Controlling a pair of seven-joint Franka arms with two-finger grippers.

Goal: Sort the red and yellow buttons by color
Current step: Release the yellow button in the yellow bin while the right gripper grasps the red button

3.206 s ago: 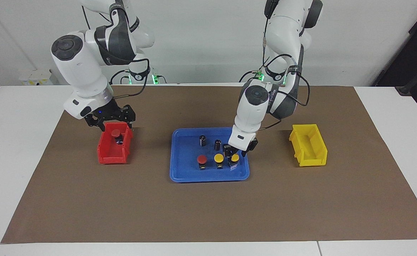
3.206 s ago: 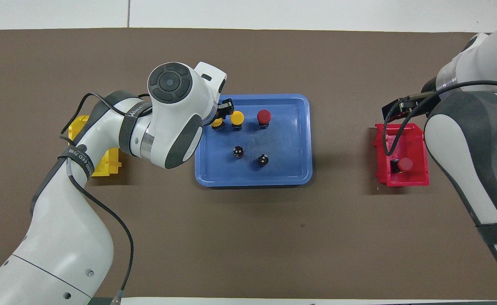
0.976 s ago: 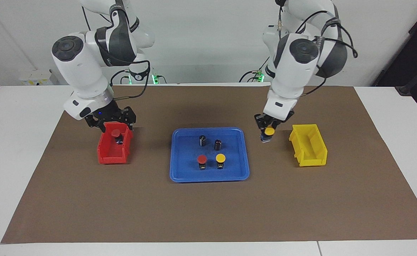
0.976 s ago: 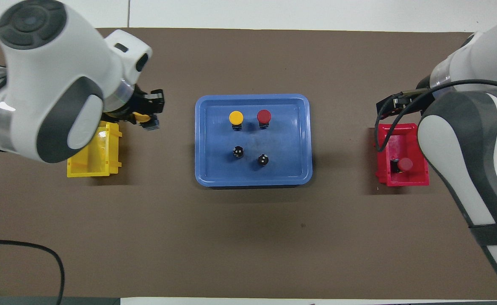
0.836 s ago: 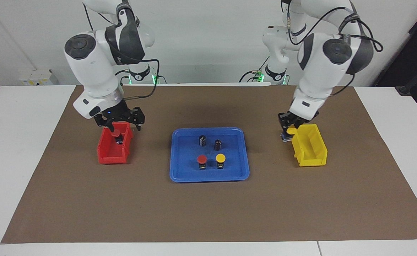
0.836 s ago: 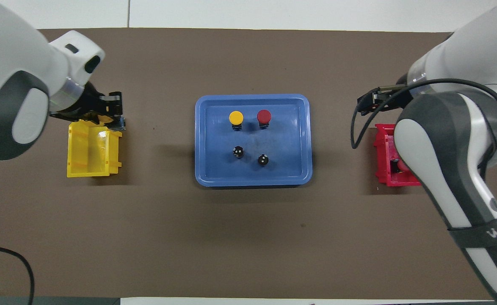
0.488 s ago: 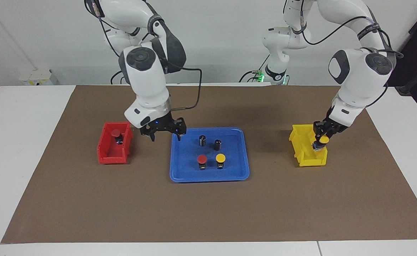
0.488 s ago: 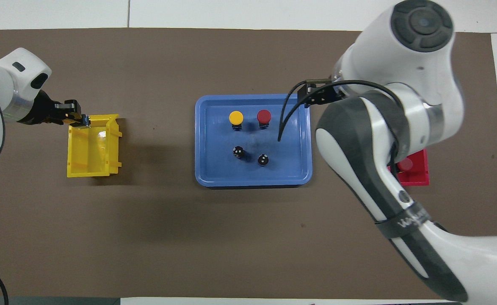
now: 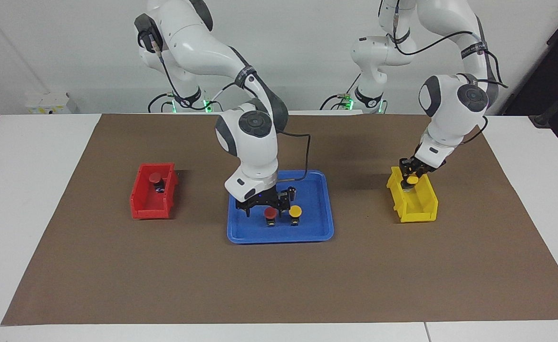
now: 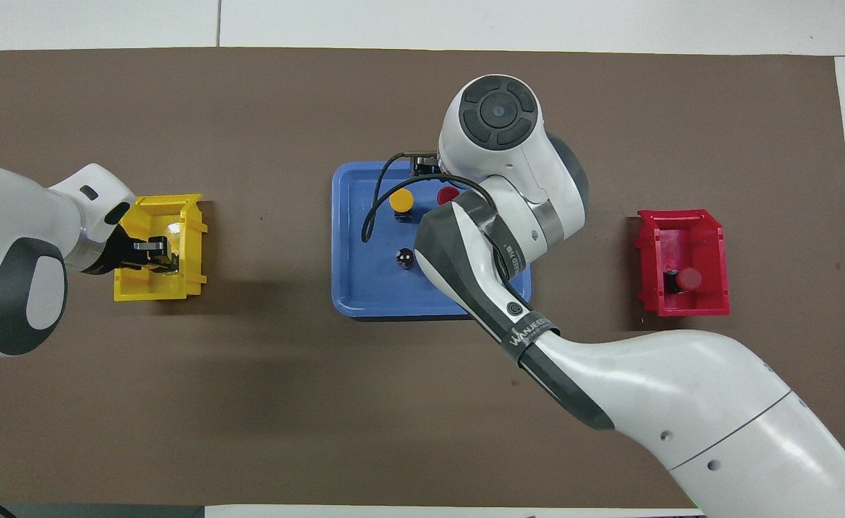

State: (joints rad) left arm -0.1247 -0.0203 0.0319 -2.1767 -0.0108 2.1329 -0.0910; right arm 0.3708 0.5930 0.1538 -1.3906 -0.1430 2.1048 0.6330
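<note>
The left hand (image 9: pixel 410 175) grips a yellow button (image 9: pixel 412 180) over the yellow bin (image 9: pixel 424 209), ready to drop; the right hand (image 9: pixel 265 207), spread, is above the tray's (image 9: pixel 279 235) red button (image 9: pixel 270 213)

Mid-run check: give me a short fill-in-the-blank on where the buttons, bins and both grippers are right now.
1. The left gripper holds a yellow domed push-button over the ____ plastic bin.
2. The right gripper is above the red domed push-button in the blue ____.
3. The red plastic bin holds ____ red-capped button.
4. Beside the red domed push-button stands a ____ domed button on a black base.

Missing words: yellow; tray; one; yellow
</note>
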